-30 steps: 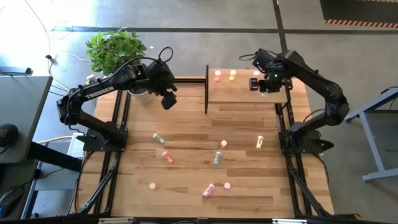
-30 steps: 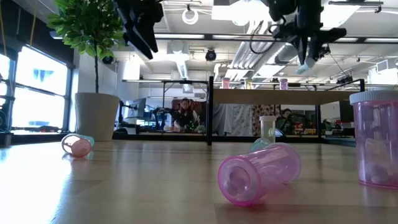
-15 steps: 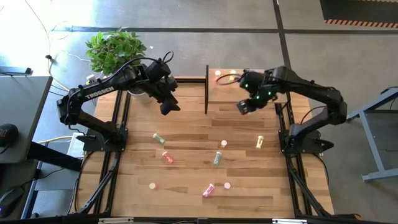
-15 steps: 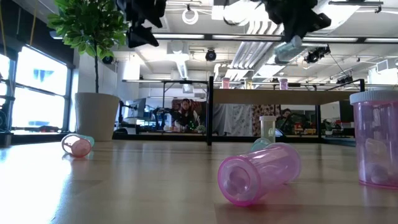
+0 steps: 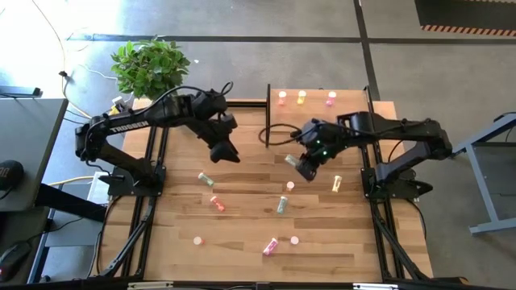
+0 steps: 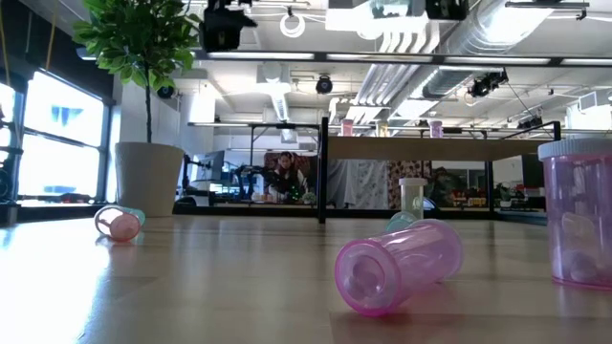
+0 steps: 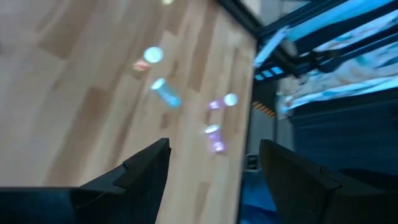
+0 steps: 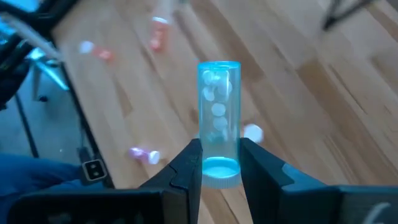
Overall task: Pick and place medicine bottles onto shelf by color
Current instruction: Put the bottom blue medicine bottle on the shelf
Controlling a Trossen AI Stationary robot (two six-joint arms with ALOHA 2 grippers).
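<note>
My right gripper (image 5: 301,166) hangs above the middle of the table, just near of the shelf (image 5: 343,122), and is shut on a pale green medicine bottle (image 8: 218,112). My left gripper (image 5: 226,152) is open and empty above the table, left of the shelf's black panel (image 5: 268,118); its wrist view (image 7: 214,171) shows nothing between the fingers. A pink (image 5: 282,98), a yellow (image 5: 301,97) and another pink bottle (image 5: 331,97) stand on the shelf's far edge. Several more bottles lie or stand on the tabletop. My right gripper pinches the pale green bottle between its two fingers at its capped end (image 8: 219,167). The rest of the bottle sticks out sideways from the fingertips (image 8: 194,152), across the fingers. The fingers slant down toward the table's left and near side. The bottle is lifted clear of the table.
On the table lie a green bottle (image 5: 205,179), an orange-red one (image 5: 216,203), another green one (image 5: 282,205), a yellow one (image 5: 337,184) and pink ones (image 5: 270,246); small pink ones stand nearby (image 5: 289,186). A potted plant (image 5: 149,64) stands beyond the far left corner.
My right gripper has gone from above the shelf toward the table's near and left side, carrying the pale green bottle out over the tabletop, and has tipped so that the bottle points left. My left gripper has gone a little toward the near edge.
</note>
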